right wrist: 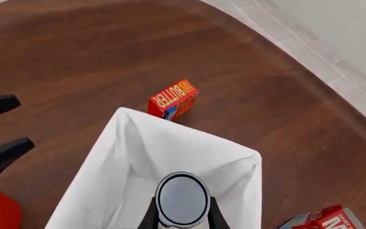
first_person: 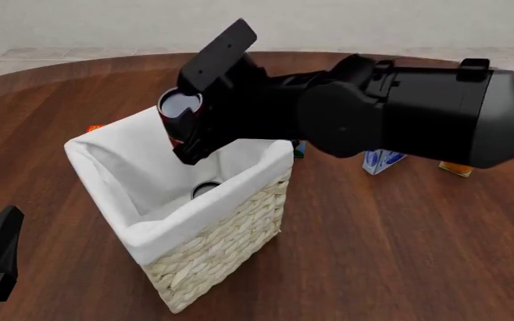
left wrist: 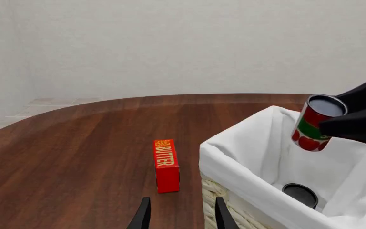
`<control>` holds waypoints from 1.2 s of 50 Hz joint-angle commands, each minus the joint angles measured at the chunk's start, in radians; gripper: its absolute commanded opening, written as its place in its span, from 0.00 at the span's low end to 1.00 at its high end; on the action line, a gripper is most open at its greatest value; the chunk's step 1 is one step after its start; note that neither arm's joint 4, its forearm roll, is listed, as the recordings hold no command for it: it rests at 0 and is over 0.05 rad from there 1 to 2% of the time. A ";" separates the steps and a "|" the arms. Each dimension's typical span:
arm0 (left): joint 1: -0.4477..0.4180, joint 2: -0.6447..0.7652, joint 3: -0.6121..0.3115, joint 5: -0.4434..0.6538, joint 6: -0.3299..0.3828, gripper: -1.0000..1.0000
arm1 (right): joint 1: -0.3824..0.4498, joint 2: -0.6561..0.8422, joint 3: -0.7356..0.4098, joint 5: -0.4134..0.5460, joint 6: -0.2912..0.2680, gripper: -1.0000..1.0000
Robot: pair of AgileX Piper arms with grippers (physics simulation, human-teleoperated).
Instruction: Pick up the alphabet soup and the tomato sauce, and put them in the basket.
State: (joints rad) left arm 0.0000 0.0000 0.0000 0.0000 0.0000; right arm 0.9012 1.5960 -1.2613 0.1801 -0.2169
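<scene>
Right gripper [first_person: 188, 127] pinches the tomato sauce [first_person: 180, 114] over the basket [first_person: 221, 234]; butter box [left wrist: 166, 165] at its 12 o'clock.

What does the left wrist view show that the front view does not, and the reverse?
Only the left wrist view shows the red butter box whole and the open left gripper. Only the front view shows the blue-white carton behind the right arm. Both show the cream wicker basket, the red-labelled tomato sauce can held above it, and a dark-topped can inside.
</scene>
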 commanded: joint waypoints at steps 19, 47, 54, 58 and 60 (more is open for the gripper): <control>0.000 0.000 0.000 0.000 0.000 1.00 | 0.032 0.045 -0.037 0.029 0.012 0.00; 0.000 0.000 0.000 0.000 0.000 1.00 | 0.059 0.094 -0.062 0.042 0.015 0.00; 0.000 0.000 0.000 0.000 0.000 1.00 | 0.062 0.111 -0.069 0.052 0.011 0.00; 0.000 0.000 0.000 0.000 0.000 1.00 | 0.069 0.117 -0.072 0.059 0.009 0.00; 0.000 0.000 0.000 0.000 0.000 1.00 | 0.071 0.121 -0.074 0.062 0.007 0.00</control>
State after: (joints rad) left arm 0.0000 0.0000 0.0000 0.0000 0.0000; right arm 0.9629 1.7011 -1.3228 0.2310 -0.2242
